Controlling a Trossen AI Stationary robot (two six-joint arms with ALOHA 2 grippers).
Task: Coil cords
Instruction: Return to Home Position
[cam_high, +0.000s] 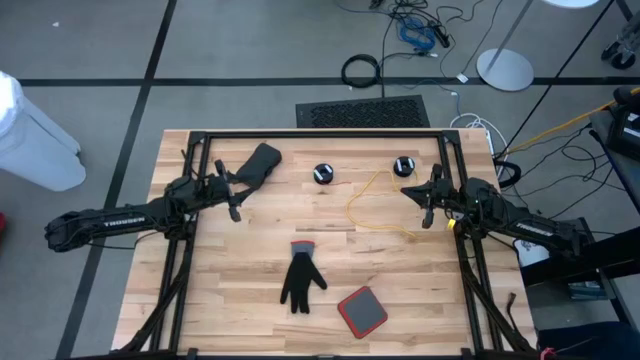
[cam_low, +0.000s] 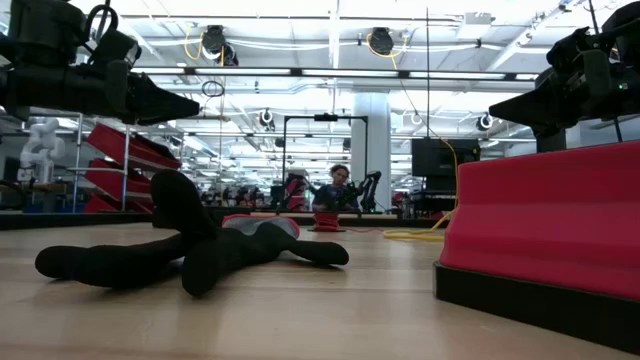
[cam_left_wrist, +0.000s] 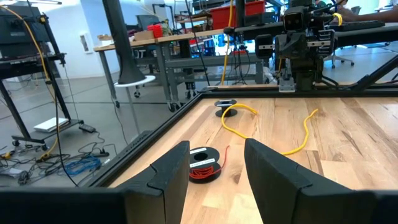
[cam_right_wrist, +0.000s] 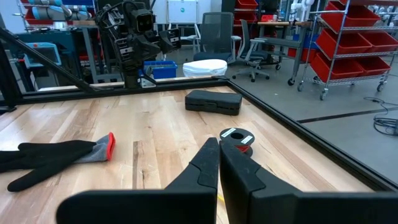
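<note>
Homing well likely means both arms drawing clear of the loose thin yellow cord (cam_high: 350, 206) without snagging it, the left tool (cam_left_wrist: 214, 155) spread and empty, the right tool (cam_right_wrist: 219, 149) pressed together just beside it.

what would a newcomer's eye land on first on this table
A black glove lies flat mid-table, with a red square pad beside it toward the front edge. Farther back a loose yellow cord sprawls uncoiled from a black puck near the right gripper, jaws shut. A second puck, wound with red wire, sits ahead of the left gripper, jaws open.
</note>
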